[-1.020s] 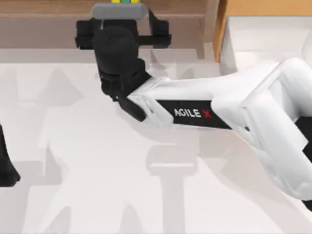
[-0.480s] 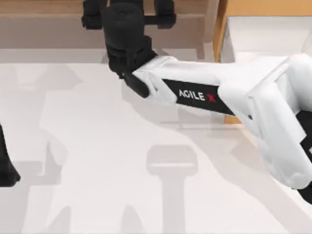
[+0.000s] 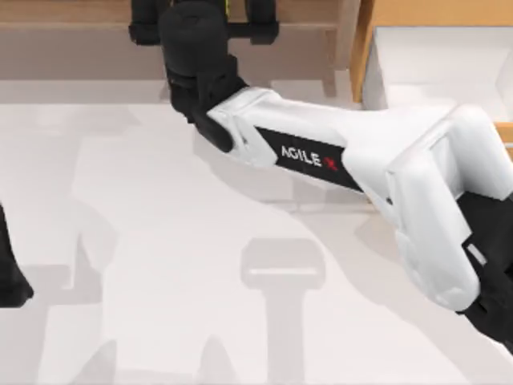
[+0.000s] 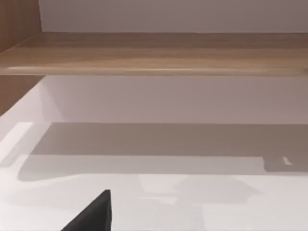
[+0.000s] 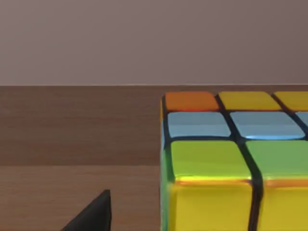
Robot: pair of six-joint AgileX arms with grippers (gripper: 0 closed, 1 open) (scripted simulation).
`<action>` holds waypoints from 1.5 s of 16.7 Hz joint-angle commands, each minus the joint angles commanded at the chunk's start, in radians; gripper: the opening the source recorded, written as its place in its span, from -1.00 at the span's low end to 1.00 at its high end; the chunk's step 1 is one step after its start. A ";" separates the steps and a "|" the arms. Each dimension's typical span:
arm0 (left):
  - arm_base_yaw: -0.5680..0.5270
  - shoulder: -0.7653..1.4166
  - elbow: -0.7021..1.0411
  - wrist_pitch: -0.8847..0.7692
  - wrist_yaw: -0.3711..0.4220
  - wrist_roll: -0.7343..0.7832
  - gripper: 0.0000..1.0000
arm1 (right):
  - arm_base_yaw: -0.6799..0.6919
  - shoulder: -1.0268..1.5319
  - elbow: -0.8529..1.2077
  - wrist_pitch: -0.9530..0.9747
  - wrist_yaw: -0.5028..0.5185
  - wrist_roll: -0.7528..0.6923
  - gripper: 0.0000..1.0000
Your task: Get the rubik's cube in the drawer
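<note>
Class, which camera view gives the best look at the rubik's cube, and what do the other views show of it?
The right wrist view: the rubik's cube sits close up on the brown wooden shelf, showing orange, yellow, blue and green tiles. In the top view, a yellow sliver shows beside the right gripper. The left wrist view faces the shelf and table.

shelf: our top view puts the brown wooden shelf (image 3: pixel 72 40) along the table's far edge, left of the wood-fronted box drawer (image 3: pixel 425 56)
cube: small tiled rubik's cube (image 5: pixel 231 163) on the shelf board
right gripper (image 3: pixel 204 12): over the shelf
left arm (image 3: pixel 10 265): table's left edge
</note>
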 joint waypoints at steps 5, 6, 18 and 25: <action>0.000 0.000 0.000 0.000 0.000 0.000 1.00 | 0.000 0.000 0.000 0.000 0.000 0.000 0.55; 0.000 0.000 0.000 0.000 0.000 0.000 1.00 | 0.000 0.000 0.000 0.000 0.000 0.000 0.40; 0.000 0.000 0.000 0.000 0.000 0.000 1.00 | 0.000 0.000 0.000 0.000 0.000 0.000 -1.00; 0.000 0.000 0.000 0.000 0.000 0.000 1.00 | -0.001 -0.001 0.001 0.000 -0.001 0.001 -1.00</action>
